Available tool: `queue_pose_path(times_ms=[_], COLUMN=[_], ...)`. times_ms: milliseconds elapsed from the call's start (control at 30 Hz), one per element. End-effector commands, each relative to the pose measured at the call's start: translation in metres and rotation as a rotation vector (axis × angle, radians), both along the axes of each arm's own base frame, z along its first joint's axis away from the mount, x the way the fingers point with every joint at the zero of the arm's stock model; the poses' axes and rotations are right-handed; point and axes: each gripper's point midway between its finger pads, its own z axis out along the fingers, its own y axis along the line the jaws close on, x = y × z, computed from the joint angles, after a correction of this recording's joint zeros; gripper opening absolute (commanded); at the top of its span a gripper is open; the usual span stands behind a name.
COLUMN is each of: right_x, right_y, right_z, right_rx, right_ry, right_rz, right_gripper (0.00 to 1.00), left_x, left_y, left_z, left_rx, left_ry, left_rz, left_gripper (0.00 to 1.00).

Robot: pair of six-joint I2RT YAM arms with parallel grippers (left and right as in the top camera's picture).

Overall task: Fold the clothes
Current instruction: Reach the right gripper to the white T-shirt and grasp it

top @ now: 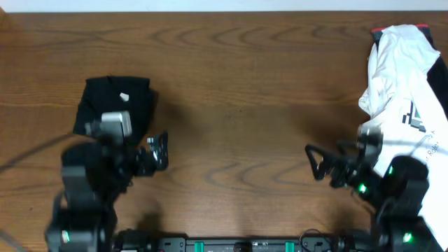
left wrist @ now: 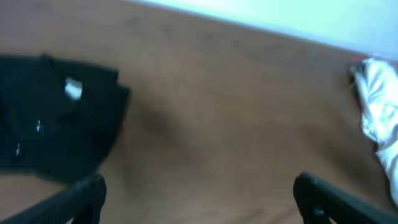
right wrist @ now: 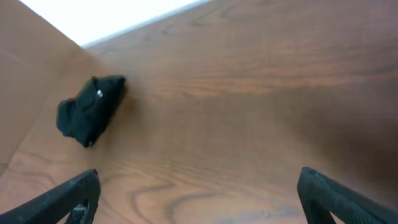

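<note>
Left gripper (top: 161, 151) and right gripper (top: 313, 163) hanging empty, jaws spread wide.
Folded black cloth garment (top: 115, 105) lying near left gripper, outboard; crumpled white logo T-shirt (top: 402, 70) lying outboard of right gripper.

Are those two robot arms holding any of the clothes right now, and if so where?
No. The left end effector and right end effector are both open and empty.

White T-shirt (top: 395, 63) partly past right edge
</note>
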Motion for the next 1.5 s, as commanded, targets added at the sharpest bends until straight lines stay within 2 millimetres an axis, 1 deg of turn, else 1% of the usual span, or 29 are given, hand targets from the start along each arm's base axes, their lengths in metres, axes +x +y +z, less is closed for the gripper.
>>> queue_pose_path(times_ms=[0, 133, 200, 267, 333, 400, 467, 500, 567, 633, 700, 733, 800, 867, 967, 1033, 1133, 1167, 1233, 1300, 1400, 1433, 1467], right_x=[0.023, 0.043, 0.055, 0.070, 0.085, 0.097, 0.106, 0.107, 0.103, 0.093, 0.078, 0.071, 0.062, 0.058, 0.055, 0.050, 0.035, 0.033, 0.033, 0.027, 0.018, 0.017, 0.018], right_y=[-0.013, -0.045, -0.062, -0.072, -0.076, -0.082, -0.093, -0.099, -0.114, -0.131, -0.150, -0.156, -0.161, -0.161, -0.162, -0.170, -0.186, -0.187, -0.181, -0.176, -0.173, -0.172, -0.171], right_z=[0.011, 0.007, 0.006, 0.007, 0.004, -0.006, -0.025, -0.035, -0.060, -0.085, -0.110, -0.121, -0.138, -0.152, -0.164, -0.170, -0.177, -0.180, -0.190, -0.199, -0.211, -0.213, -0.214], right_rx=[-0.122, -0.294, -0.371, -0.410, -0.422, -0.419, -0.406, -0.391, -0.372, -0.377, -0.399, -0.405, -0.397, -0.387, -0.386, -0.422, -0.508, -0.508, -0.482, -0.481, -0.474, -0.469, -0.463], right_ry=[0.088, 0.308, 0.396, 0.444, 0.470, 0.495, 0.555, 0.598, 0.711, 0.835, 0.971, 1.029, 1.111, 1.159, 1.196, 1.223, 1.270, 1.274, 1.266, 1.273, 1.285, 1.286, 1.282], right_rz=[-0.010, -0.086, -0.136, -0.160, -0.168, -0.178, -0.207, -0.229, -0.260, -0.296, -0.346, -0.351, -0.349, -0.338, -0.342, -0.398, -0.523, -0.530, -0.521, -0.512, -0.519, -0.524, -0.522], right_gripper=[0.99, 0.99, 0.99, 0.99, 0.99, 0.99, 0.99, 0.98, 0.88, 0.86, 0.85, 0.83, 0.80, 0.79, 0.79, 0.79, 0.79, 0.79, 0.78, 0.75, 0.68, 0.59, 0.46], left_x=[0.018, 0.032, 0.036, 0.037, 0.035, 0.032, 0.029, 0.028, 0.025, 0.023, 0.021, 0.021, 0.022, 0.023, 0.025, 0.025, 0.023, 0.023, 0.021, 0.021, 0.021, 0.021, 0.021], left_y=[0.001, 0.001, 0.000, 0.000, 0.000, 0.000, 0.000, 0.000, 0.000, 0.000, 0.000, 0.000, 0.001, 0.004, 0.007, 0.008, 0.009, 0.009, 0.009, 0.009, 0.009, 0.009, 0.009], left_z=[0.028, 0.047, 0.053, 0.055, 0.054, 0.052, 0.049, 0.048, 0.046, 0.043, 0.042, 0.042, 0.042, 0.042, 0.041, 0.041, 0.039, 0.038, 0.037, 0.037, 0.037, 0.037, 0.037], left_rx=[0.012, 0.012, 0.010, 0.010, 0.011, 0.011, 0.012, 0.011, 0.011, 0.012, 0.012, 0.012, 0.016, 0.035, 0.065, 0.075, 0.076, 0.078, 0.093, 0.110, 0.113, 0.113, 0.113], left_ry=[0.048, 0.098, 0.106, 0.108, 0.117, 0.130, 0.145, 0.151, 0.166, 0.180, 0.187, 0.187, 0.185, 0.179, 0.176, 0.176, 0.187, 0.190, 0.192, 0.187, 0.186, 0.186, 0.186], left_rz=[0.003, 0.001, -0.001, -0.001, 0.000, 0.000, -0.001, -0.001, -0.001, -0.001, -0.001, -0.001, 0.002, 0.006, 0.009, 0.007, 0.008, 0.007, -0.003, -0.019, -0.022, -0.022, -0.022], left_gripper=[0.98, 0.98, 0.98, 0.98, 0.98, 0.98, 0.98, 0.98, 0.98, 0.98, 0.98, 0.98, 0.98, 0.98, 0.98, 0.98, 0.98, 0.98, 0.98, 0.98, 0.98, 0.98, 0.98])
